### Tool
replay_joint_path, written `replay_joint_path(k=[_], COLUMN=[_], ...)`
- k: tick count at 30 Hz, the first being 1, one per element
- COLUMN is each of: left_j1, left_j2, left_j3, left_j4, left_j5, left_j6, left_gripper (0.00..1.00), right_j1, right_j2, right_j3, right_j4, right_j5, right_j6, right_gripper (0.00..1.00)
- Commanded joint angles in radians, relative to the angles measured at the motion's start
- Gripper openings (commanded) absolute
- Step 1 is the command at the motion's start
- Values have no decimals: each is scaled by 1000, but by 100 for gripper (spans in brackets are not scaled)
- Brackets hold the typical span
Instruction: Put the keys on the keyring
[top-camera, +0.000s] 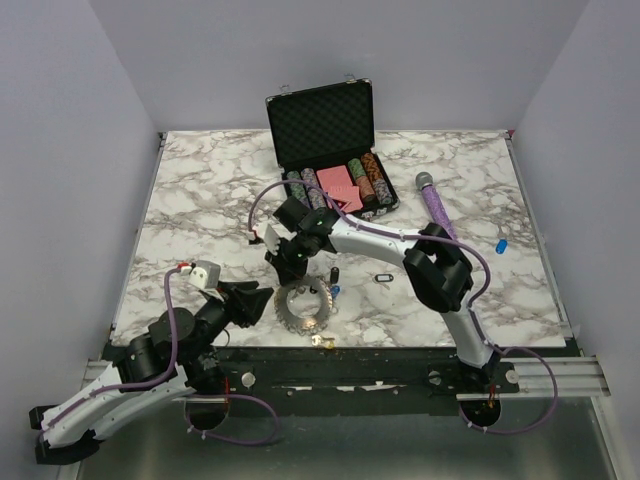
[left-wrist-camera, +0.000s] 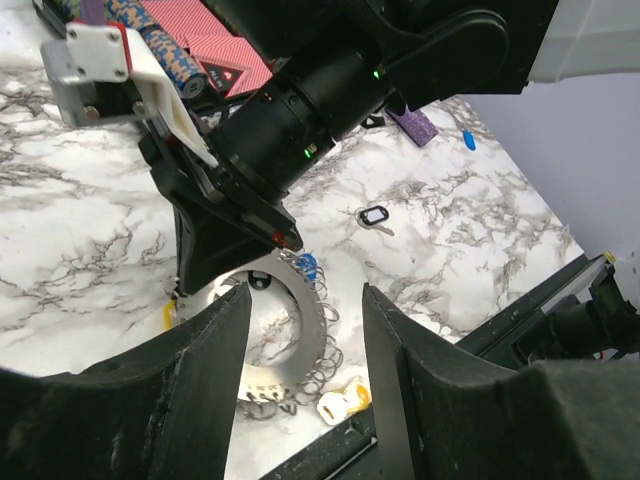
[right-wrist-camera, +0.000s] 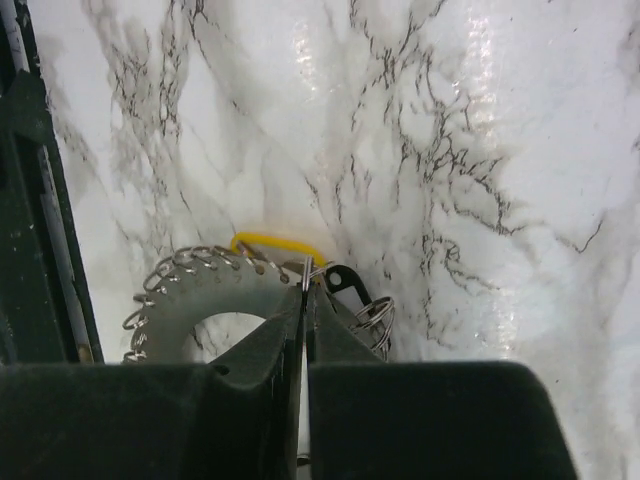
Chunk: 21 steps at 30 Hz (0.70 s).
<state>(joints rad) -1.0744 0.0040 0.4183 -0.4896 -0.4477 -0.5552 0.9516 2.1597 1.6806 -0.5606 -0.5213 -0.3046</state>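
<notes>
the keyring (top-camera: 303, 306) lies flat near the front edge of the table (top-camera: 190, 210), between the two arms. the right gripper (right-wrist-camera: 305, 285) comes down at a slant on its rim, fingers pressed together on what looks like one of the small silver loops, probably to pin it for threading. the left gripper (left-wrist-camera: 305, 296) hovers just beside it, jaws apart, framing the ring. a yellow key (right-wrist-camera: 275, 243) sits at the rim, and a black key (left-wrist-camera: 373, 216) lies well apart.

Pale lilac walls (top-camera: 330, 50) box in a white marbled table (top-camera: 200, 200) on three sides. Its top gleams. The floor (top-camera: 350, 450) below is grey.
</notes>
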Motion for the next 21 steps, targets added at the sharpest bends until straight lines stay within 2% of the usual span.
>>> replay_joint_path(k=[1,7,10,17,19,21], left_j1=[2,1,2,2,7,16], left_j2=[-98,-61,-27,161,206,241], left_j3=[-15,-21,-7,112,132,160], left_j4=[-38,-29,-15,-69,-52,-47], left_j5=[-6,21,35,11,-8,-46], left_j6=[-38,-22,17,158,199,248], left_gripper=[57,59,60,66,67,71], right_j1=[1,-33,-47,-51,-51,-50], right_j2=[37,-92,-181,-406,-431,-434], right_j3=[47,-7,-71,-336,-392,-430], right_j4=[19,5,-30,-146,-247,-303], right_j5=[17,-69,-146,-435,-521,-549], right_j6=[36,13,-73,-448,-698,-847], right_gripper=[16,41,43,45,45,47])
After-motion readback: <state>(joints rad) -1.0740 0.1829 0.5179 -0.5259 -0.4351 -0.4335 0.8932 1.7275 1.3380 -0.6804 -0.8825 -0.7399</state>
